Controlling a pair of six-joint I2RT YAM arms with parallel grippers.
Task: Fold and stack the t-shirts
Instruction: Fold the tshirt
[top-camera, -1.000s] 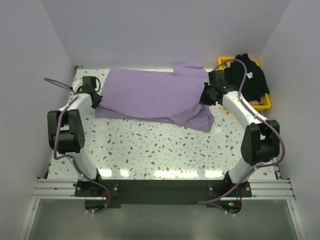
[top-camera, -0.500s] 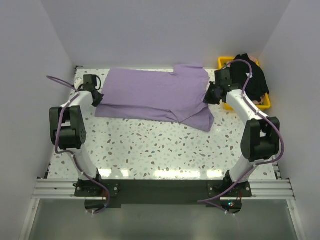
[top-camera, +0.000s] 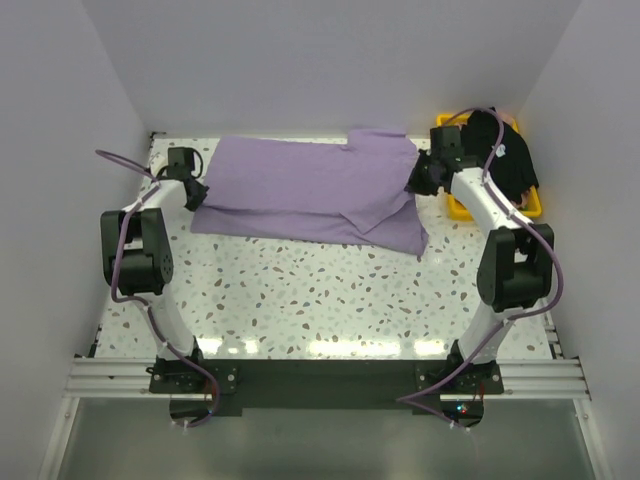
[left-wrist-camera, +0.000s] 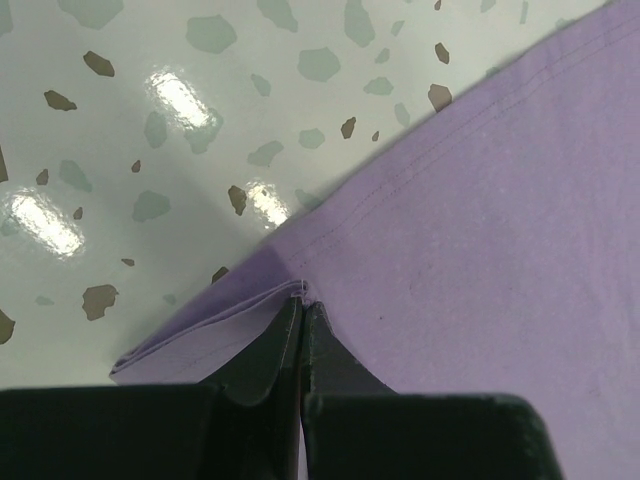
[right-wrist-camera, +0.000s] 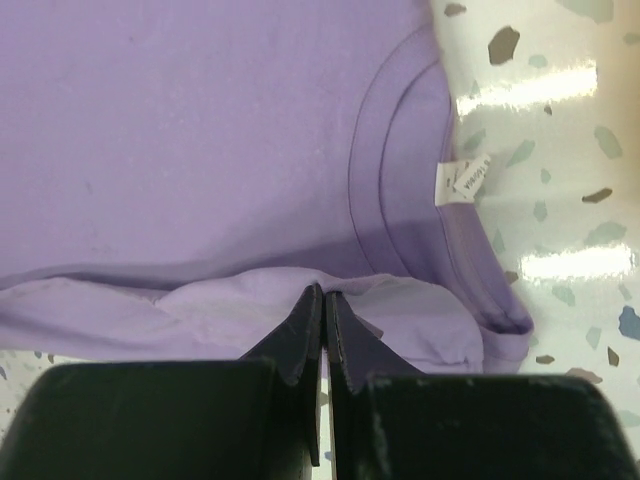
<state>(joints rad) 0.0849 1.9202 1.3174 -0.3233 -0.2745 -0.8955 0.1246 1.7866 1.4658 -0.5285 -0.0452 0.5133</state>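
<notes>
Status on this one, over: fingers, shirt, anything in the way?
Left gripper shut on purple t-shirt at hem corner. Right gripper shut on its collar end. Shirt partly folded over on table. Black t-shirt heaped in yellow basket, off to the side.

Speckled terrazzo table (top-camera: 300, 290), lavender t-shirt (top-camera: 300, 190) partly folded over, yellow basket (top-camera: 538, 205) at far right

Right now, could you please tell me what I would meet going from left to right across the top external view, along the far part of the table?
left gripper → lavender t-shirt → right gripper → black t-shirt, piled in the yellow basket
</notes>
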